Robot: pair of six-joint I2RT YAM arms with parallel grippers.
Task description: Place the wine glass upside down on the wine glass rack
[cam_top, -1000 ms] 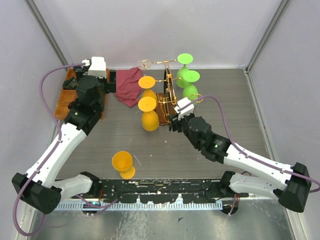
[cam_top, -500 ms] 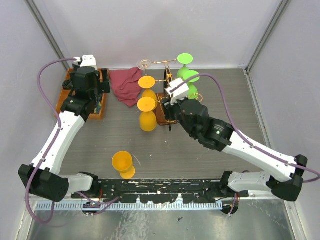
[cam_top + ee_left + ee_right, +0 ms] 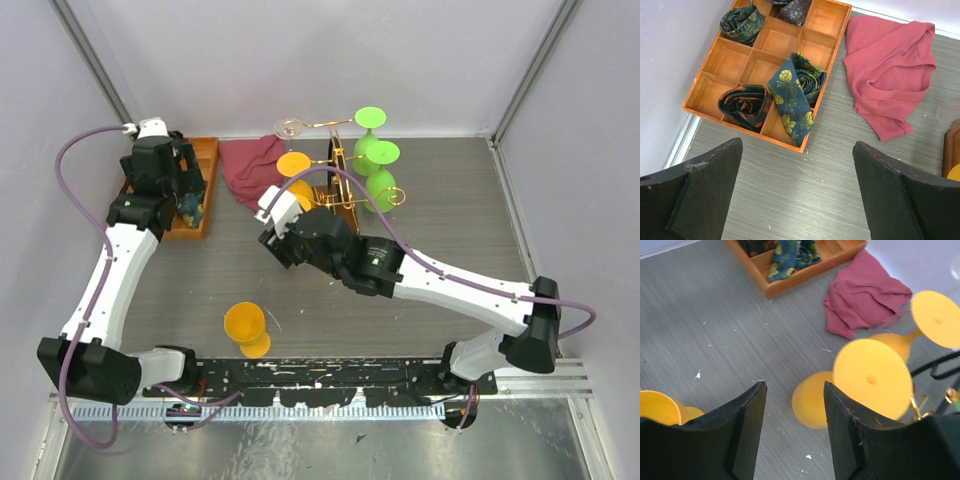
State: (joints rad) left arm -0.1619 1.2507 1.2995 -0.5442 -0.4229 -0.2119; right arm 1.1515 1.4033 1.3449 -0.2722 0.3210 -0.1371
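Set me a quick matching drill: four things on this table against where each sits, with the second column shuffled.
1 lone orange plastic wine glass
2 crumpled red cloth
3 green plastic wine glasses
4 blue floral rolled tie

A in the orange wooden divider tray
B foot-up on the gold wire rack
C toward the front, apart from the rest
D between tray and rack

Pairs: 1-C, 2-D, 3-B, 4-A

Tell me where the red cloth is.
In the top view the red cloth lies at the back, between the wooden tray and the rack.
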